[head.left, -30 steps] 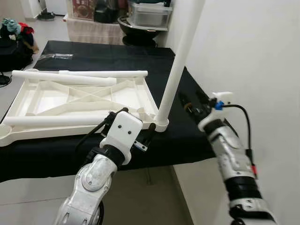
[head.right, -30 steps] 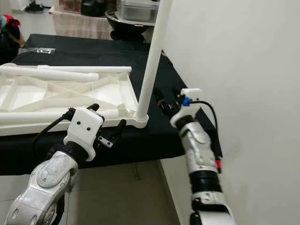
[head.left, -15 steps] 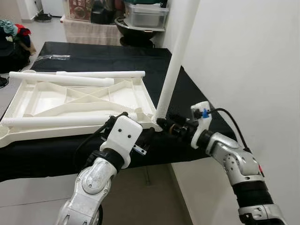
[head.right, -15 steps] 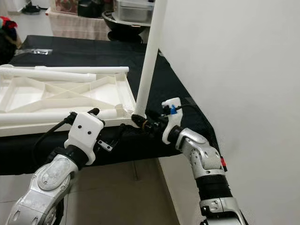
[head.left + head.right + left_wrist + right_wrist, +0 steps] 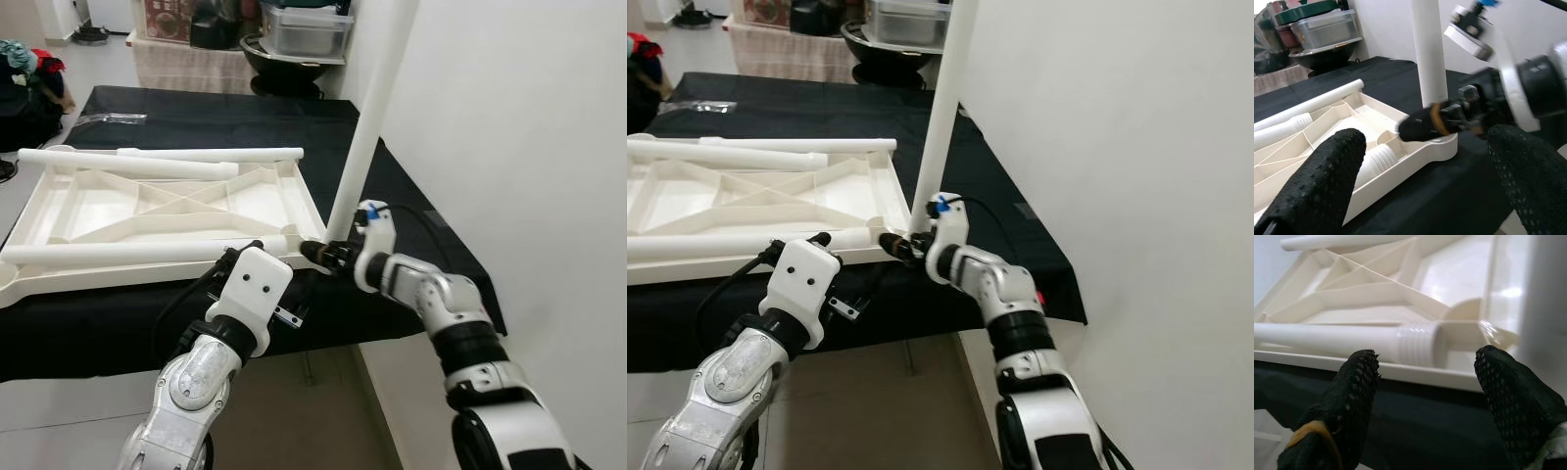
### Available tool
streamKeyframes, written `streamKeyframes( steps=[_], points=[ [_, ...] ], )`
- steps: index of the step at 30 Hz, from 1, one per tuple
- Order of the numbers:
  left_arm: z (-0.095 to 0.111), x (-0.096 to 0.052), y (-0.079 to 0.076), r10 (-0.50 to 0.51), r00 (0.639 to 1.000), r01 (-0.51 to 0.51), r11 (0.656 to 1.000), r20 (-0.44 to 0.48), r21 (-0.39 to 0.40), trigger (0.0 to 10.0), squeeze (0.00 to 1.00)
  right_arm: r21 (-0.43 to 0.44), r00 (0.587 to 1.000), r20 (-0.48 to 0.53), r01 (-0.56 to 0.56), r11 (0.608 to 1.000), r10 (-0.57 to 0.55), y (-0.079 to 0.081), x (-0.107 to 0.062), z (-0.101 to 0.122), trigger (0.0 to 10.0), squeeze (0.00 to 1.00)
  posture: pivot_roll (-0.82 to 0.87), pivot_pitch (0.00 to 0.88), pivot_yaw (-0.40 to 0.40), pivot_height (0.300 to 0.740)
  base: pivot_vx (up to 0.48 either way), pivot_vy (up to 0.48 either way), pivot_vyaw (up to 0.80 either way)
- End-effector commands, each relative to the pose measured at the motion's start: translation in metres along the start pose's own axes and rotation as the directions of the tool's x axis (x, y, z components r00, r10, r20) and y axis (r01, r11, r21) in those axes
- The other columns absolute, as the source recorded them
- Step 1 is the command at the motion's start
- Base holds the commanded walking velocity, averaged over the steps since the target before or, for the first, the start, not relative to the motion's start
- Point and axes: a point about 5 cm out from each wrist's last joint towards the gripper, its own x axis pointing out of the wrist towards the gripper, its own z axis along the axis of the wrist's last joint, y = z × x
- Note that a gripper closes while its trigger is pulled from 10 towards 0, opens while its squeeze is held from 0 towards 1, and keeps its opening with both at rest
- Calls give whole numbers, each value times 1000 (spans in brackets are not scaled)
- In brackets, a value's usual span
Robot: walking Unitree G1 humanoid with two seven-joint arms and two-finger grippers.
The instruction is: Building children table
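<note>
Left eye view: the white tabletop [image 5: 167, 211] lies upside down on the black-covered counter [image 5: 392, 186]. One leg [image 5: 367, 127] stands upright in its near right corner socket; further loose legs [image 5: 127, 253] lie across the frame. The right tool [image 5: 315, 253] sits at the socket, just in front of the upright leg's base. The left tool [image 5: 294, 294] hovers just below the counter edge.

Left wrist view: left tool fingers [image 5: 1327, 171] spread wide, holding nothing, facing the corner socket [image 5: 1442, 144].

Right wrist view: right tool fingers [image 5: 1356, 391] wide apart, empty, facing a leg's ribbed end [image 5: 1418, 345].
</note>
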Motion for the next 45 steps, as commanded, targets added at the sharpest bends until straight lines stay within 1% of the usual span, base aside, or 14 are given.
streamKeyframes(
  steps=[1,4,7,11,15,17,21,23,30,32,34,38,42,45],
  points=[
    [-2,-1,-2,-8,1000,8,1000,-8,-9,10000,0,8,1000,-27,1,1000,-1,-1,1,-5,10000,0,59,105,-151,740,0,0,0],
    [-1,-2,-2,-6,1000,6,1000,-8,-13,10000,0,7,1000,-6,-6,1000,6,12,14,5,10000,0,64,119,-151,740,0,0,0],
    [0,-3,0,0,1000,0,1000,-12,-14,10000,0,39,1000,1,10,999,-10,22,23,16,10000,0,65,132,-151,740,0,0,0],
    [0,-4,1,5,1000,-5,1000,-15,-11,10000,0,33,999,-13,50,998,-50,22,27,17,10000,0,63,143,-153,740,0,0,0],
    [2,-6,2,14,1000,-15,1000,-18,-9,10000,0,26,994,2,109,994,-109,25,33,26,10000,0,65,174,-161,740,0,0,0],
    [2,-6,2,14,1000,-15,1000,-18,-9,10000,0,26,994,2,109,994,-109,25,33,26,10000,0,65,174,-161,740,0,0,0],
    [6,-8,0,15,1000,-15,1000,-14,-18,10000,0,30,973,50,225,974,-226,23,35,41,10000,0,58,199,-166,740,0,0,0],
    [7,-9,-1,14,1000,-14,1000,-13,-22,10000,0,30,965,55,256,966,-257,22,36,44,10000,0,58,204,-167,740,0,0,0],
    [8,-12,0,16,1000,-17,1000,-23,-26,10000,0,-3,973,26,231,973,-231,29,40,40,10000,0,56,233,-178,740,0,0,0],
    [8,-12,0,17,1000,-18,1000,-25,-26,10000,0,-8,974,19,227,974,-227,29,41,39,10000,0,56,233,-178,740,0,0,0],
    [7,-12,0,18,999,-19,999,-29,-27,10000,0,-40,971,0,239,970,-239,27,41,33,10000,0,49,240,-177,740,0,0,0],
    [8,-12,0,18,999,-19,999,-31,-29,10000,0,-32,972,-33,231,972,-232,26,42,26,10000,0,49,239,-178,740,0,0,0],
    [8,-12,0,18,999,-19,999,-32,-29,10000,0,-37,972,-40,229,973,-231,27,43,24,10000,0,47,237,-175,740,0,0,0],
    [8,-11,0,20,999,-21,999,-32,-28,10000,0,-32,979,-53,196,980,-197,33,46,24,10000,0,45,235,-175,740,0,0,0]
  ],
)
